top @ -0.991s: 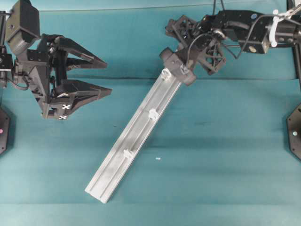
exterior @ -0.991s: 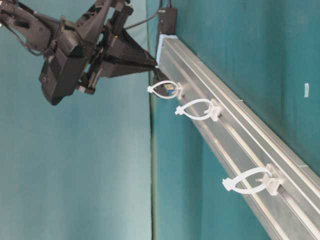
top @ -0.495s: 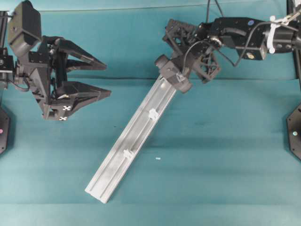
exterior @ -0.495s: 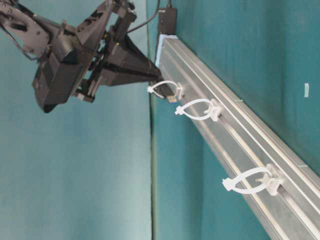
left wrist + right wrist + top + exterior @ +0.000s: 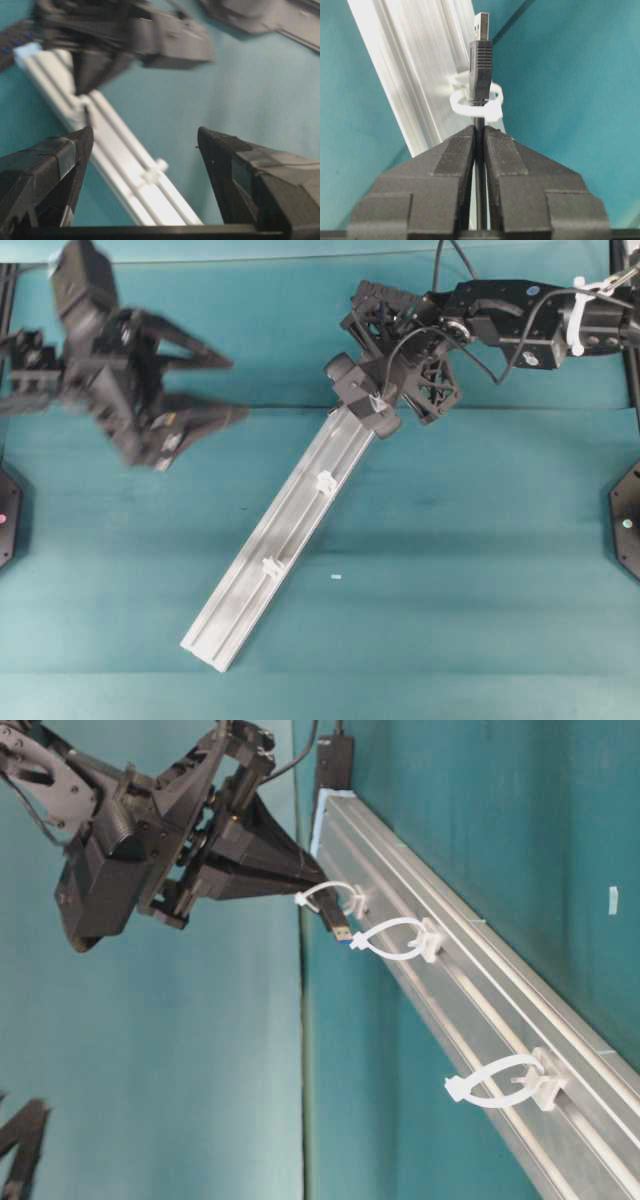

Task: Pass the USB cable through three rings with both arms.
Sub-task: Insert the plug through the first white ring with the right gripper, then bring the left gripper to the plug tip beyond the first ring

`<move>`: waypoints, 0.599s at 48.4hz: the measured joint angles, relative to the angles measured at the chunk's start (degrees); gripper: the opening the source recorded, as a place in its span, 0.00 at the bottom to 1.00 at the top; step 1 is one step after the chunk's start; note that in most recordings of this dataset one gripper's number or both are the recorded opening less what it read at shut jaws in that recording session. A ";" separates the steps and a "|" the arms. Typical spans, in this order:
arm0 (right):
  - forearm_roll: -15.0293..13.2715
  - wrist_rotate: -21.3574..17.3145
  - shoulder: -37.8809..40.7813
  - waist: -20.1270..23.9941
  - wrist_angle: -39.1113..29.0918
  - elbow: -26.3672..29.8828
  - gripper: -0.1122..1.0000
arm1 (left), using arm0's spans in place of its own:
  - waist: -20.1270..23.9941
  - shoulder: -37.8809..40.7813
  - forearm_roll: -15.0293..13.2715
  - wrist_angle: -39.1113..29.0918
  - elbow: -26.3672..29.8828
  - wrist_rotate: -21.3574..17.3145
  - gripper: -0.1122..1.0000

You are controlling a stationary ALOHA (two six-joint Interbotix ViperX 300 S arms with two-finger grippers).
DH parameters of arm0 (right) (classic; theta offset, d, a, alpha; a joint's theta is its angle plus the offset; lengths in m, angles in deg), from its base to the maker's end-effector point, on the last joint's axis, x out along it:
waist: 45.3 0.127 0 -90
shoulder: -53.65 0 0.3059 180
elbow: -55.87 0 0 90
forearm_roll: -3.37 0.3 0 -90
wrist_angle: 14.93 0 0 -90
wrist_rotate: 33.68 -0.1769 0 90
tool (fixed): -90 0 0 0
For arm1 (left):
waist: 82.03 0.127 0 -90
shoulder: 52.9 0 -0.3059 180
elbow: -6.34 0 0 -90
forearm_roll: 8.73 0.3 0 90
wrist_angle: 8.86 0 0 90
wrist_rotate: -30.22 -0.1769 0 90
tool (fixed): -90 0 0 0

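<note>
Change: USB plug now poked through first ring, near the rail's far-desk end; two rings left | Right gripper: fingers pinched shut on USB cable | Left gripper: fingers wide apart, empty, swinging closer; likely to catch the plug

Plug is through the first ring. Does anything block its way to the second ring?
Nothing visible does. The right gripper holds the USB cable with its plug already past the first ring; only open air separates its metal tip from the second ring along the rail.
</note>
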 measured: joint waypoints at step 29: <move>1.67 0.09 0.09 0.00 0.00 -0.09 0.19 | 2.20 21.45 0.00 12.74 3.08 0.79 0.92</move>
